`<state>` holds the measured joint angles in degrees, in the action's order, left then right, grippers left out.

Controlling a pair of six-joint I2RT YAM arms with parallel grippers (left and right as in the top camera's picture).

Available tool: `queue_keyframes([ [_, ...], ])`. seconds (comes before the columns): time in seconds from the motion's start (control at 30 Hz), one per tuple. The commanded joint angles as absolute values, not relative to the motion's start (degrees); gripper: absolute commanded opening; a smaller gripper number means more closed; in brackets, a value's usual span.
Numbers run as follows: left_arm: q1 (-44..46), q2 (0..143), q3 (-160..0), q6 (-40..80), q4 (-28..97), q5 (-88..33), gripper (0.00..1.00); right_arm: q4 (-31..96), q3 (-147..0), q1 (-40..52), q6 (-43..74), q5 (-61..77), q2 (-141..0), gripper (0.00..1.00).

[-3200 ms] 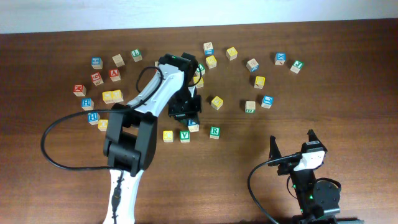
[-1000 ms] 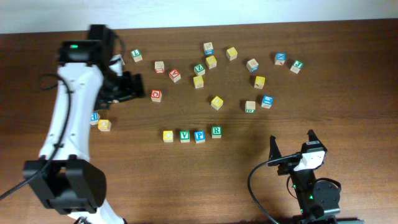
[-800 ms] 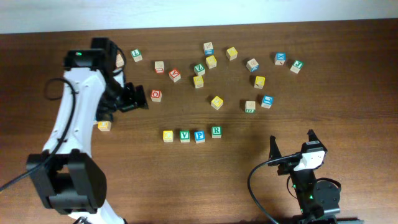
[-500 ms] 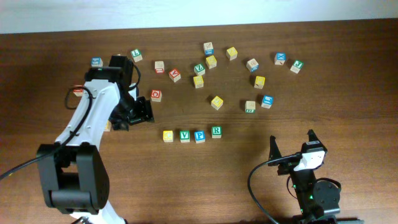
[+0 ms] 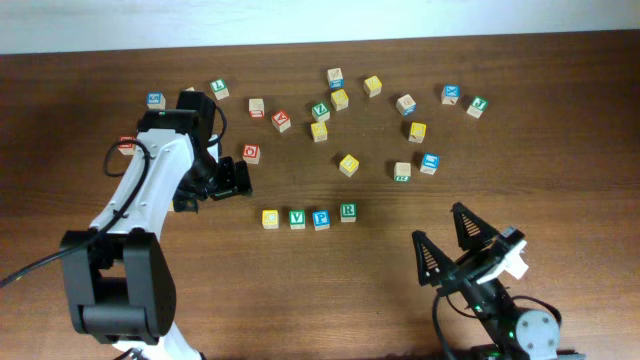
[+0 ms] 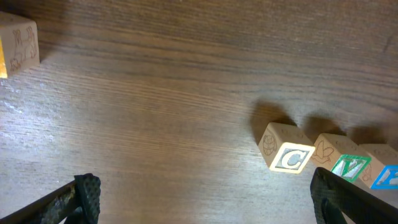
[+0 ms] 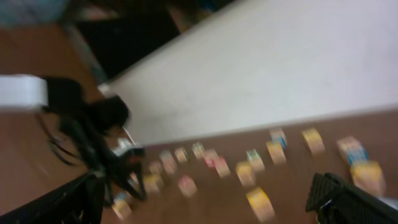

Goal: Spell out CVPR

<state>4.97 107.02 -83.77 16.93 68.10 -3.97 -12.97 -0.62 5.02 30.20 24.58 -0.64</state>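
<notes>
The right end effector [image 5: 452,245] hangs nearest the robot's side, over the front-right of the desk [image 5: 560,180]. Its two fingers [image 5: 430,264] are splayed wide with nothing between them. Its own camera is smeared by motion and gives only vague blocks and a pale wall past the desk.

Further in, about mid-desk, four blocks form a row that reads left to right in the overhead view: C block [image 5: 270,218], V block [image 5: 297,218], P block [image 5: 321,219], R block [image 5: 347,211]. The first three sit close together in a straight line. The R block is just beside the P block but set slightly farther back.

The left end effector [image 5: 232,180] is a little beyond and to the left of the C block, apart from it. It is spread wide and empty. In its wrist view the fingers [image 6: 84,196] show at the two lower corners with bare wood between them, and the C block, the V block and an edge of the P block lie at the right.

Just past it sits a red block [image 5: 252,153]. Farther back, loose blocks [image 5: 348,165] are scattered across the desk, some at far left partly hidden by the left arm [image 5: 150,190].
</notes>
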Motion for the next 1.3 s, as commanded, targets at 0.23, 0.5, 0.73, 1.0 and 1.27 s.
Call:
queue_keyframes([
  [0.23, 4.9, 106.4, -83.3, 16.9, 68.1, -3.2, 0.99, 0.6, -36.2, 4.8, 15.1, 20.8, -20.8, 0.98],
  [0.5, 4.9, 106.4, -83.3, 16.9, 68.1, -3.2, 0.99, 58.6, -83.6, 4.8, 7.8, 22.8, -64.8, 0.98],
  [0.73, 4.9, 106.4, -83.3, 16.9, 68.1, -3.2, 0.99, 64.2, -83.6, 8.4, 8.0, 32.9, -86.2, 0.29],
  [1.0, 4.9, 106.4, -83.3, 16.9, 68.1, -3.2, 0.99, 64.9, -83.5, 18.4, 27.8, 11.9, -97.9, 0.20],
  [1.27, 4.9, 106.4, -83.3, 16.9, 68.1, -3.2, 0.99, 63.0, -80.9, 18.4, 28.4, 8.7, -97.9, 0.15],
])
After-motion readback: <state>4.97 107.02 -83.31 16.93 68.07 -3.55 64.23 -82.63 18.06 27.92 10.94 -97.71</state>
